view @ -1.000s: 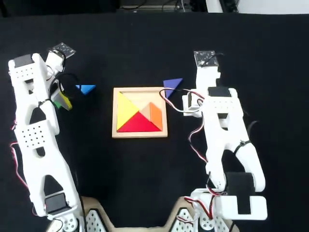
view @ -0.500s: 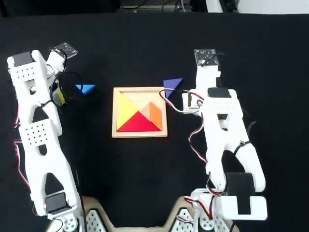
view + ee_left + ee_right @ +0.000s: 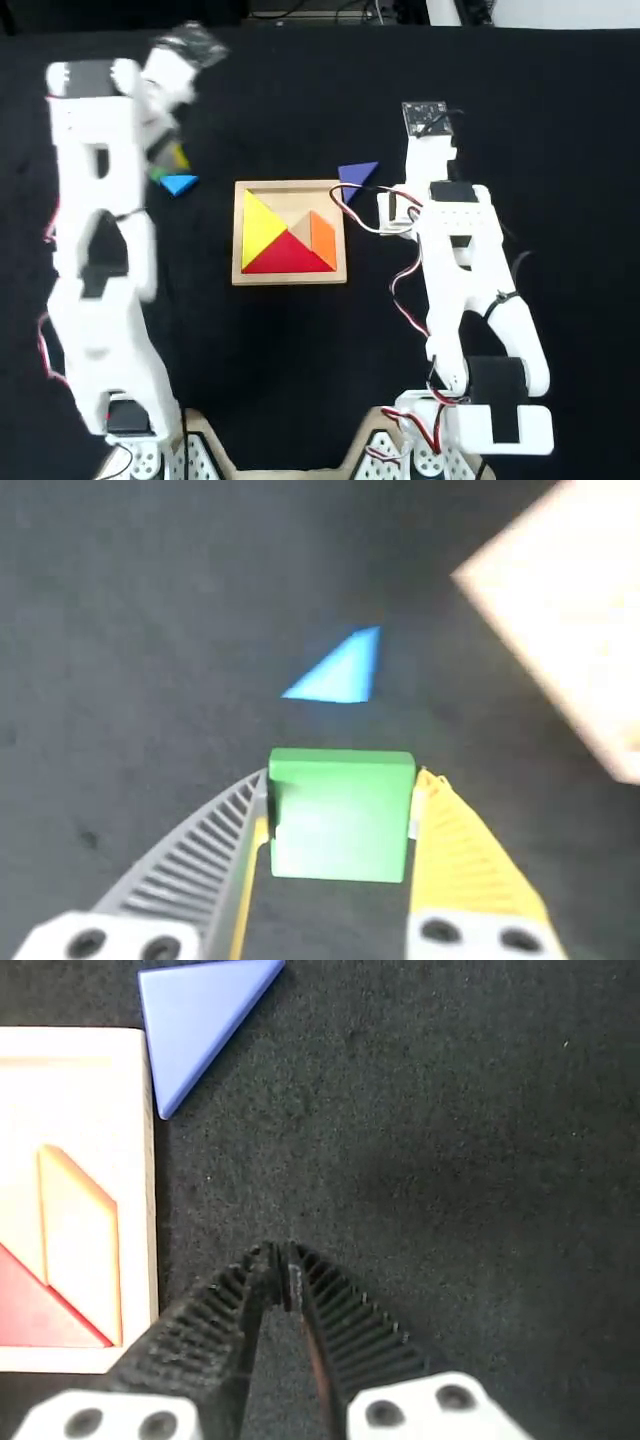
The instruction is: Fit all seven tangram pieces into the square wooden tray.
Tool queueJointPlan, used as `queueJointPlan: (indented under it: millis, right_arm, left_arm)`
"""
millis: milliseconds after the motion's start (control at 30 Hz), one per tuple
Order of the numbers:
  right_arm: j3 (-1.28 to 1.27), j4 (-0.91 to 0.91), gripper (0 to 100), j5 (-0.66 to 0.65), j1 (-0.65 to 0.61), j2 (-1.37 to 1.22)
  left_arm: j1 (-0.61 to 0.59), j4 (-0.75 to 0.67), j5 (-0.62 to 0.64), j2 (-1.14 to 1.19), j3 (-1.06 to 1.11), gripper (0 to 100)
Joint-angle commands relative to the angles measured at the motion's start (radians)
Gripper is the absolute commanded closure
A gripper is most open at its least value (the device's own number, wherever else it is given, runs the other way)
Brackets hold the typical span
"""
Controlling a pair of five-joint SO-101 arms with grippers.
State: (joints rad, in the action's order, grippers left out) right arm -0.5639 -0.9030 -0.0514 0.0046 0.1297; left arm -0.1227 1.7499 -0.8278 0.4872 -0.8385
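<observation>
Left claw (image 3: 340, 780) clenched on green square (image 3: 340, 815), held over black surface (image 3: 300, 90) at far left, just beyond light blue triangle (image 3: 179, 184). Square wooden tray (image 3: 290, 278) at centre held yellow triangle (image 3: 258, 222), red triangle (image 3: 288, 256), orange parallelogram (image 3: 323, 238). Indigo triangle (image 3: 200, 1005) lay on surface at tray's far right corner. Right claw (image 3: 280, 1260) pinched closed, empty, over surface just right of tray.
</observation>
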Motion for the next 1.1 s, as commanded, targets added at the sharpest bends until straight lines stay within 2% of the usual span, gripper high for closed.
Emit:
queueJointPlan:
  millis: [0,133,333,467,600,800,1067]
  right_arm:
    - [0.005,0.015,98.7,-0.005,0.0,0.013]
    - [0.005,0.015,98.7,-0.005,0.011,0.013]
    - [0.01,0.044,98.7,0.003,0.112,0.013]
    - [0.005,0.071,98.7,0.005,0.138,0.007]
    - [0.005,0.074,98.7,0.005,0.137,0.005]
    - [0.005,0.075,98.7,0.005,0.137,0.005]
    - [0.005,0.075,98.7,0.005,0.135,0.005]
  left_arm:
    - [0.213,-0.021,0.15,-0.385,0.357,92]
    - [0.292,-0.235,0.333,-0.454,0.526,92]
    - [0.392,-0.462,0.519,-0.336,0.651,92]
    - [0.458,-0.542,0.525,-0.241,0.662,92]
    - [0.492,-0.557,0.525,-0.167,0.654,92]
    - [0.463,-0.652,0.434,-0.072,0.654,92]
    - [0.423,-0.729,0.427,0.002,0.653,92]
